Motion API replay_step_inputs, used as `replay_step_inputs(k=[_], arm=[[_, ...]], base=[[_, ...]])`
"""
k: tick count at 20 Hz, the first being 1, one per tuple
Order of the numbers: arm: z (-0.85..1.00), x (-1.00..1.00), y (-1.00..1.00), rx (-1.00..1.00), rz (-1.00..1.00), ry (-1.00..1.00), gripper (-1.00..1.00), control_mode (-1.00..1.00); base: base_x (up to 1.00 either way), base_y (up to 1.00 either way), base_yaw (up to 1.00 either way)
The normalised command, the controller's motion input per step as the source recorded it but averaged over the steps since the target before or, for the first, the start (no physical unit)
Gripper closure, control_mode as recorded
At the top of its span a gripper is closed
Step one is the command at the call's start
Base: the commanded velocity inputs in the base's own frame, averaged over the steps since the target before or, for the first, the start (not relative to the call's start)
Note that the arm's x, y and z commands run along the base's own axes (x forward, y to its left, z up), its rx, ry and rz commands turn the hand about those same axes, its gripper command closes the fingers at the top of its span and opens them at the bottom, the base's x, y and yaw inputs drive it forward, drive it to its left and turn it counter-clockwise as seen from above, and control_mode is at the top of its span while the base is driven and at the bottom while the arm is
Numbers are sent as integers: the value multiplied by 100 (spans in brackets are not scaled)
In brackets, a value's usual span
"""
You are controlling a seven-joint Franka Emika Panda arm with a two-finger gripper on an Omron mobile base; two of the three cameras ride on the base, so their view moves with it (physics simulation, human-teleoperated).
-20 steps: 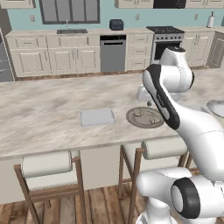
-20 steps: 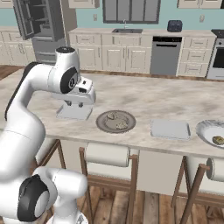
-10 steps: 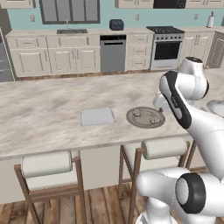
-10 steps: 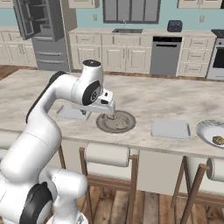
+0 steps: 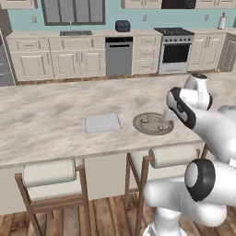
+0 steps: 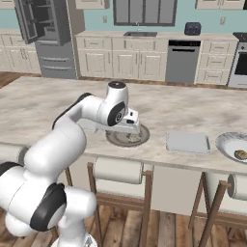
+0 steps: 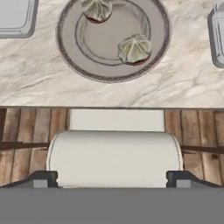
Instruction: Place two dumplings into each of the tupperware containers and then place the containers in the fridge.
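gripper (image 7: pixel 112 177): fingers wide apart, holding nothing, over counter edge | dumplings (image 7: pixel 135 48) (image 7: pixel 97 8): on plate (image 7: pixel 70 48) just ahead | containers (image 7: pixel 15 17) (image 7: pixel 216 37): either side of plate

White, glossy, rounded arm (image 6: pixel 72 130) segments are joined by dark grey joint rings; small dark fingertips (image 7: pixel 41 178) are seen.

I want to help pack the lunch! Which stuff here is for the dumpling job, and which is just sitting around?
For the job:
dumplings
tupperware container
fridge

Just sitting around:
round plate under the dumplings
white bowl
dishwasher
oven
stool
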Motion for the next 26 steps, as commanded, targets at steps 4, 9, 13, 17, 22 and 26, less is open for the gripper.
replay_step_inputs(k=[4, 9, 13, 17, 22, 26], arm=[[-36, 63, 0, -3, 0, 2, -100, -100], [-45, 72, -5, -1, 0, 1, -100, -100], [-46, 71, -19, 0, 0, 1, -100, -100], [-40, 55, -40, 0, 0, 4, -100, -100], [-28, 45, -14, 0, 0, 7, -100, -100], [-28, 59, 0, 0, 0, 8, -100, -100]], base=[[0, 0, 0], [0, 0, 0], [0, 0, 0], [0, 0, 0], [0, 0, 0], [0, 0, 0]])
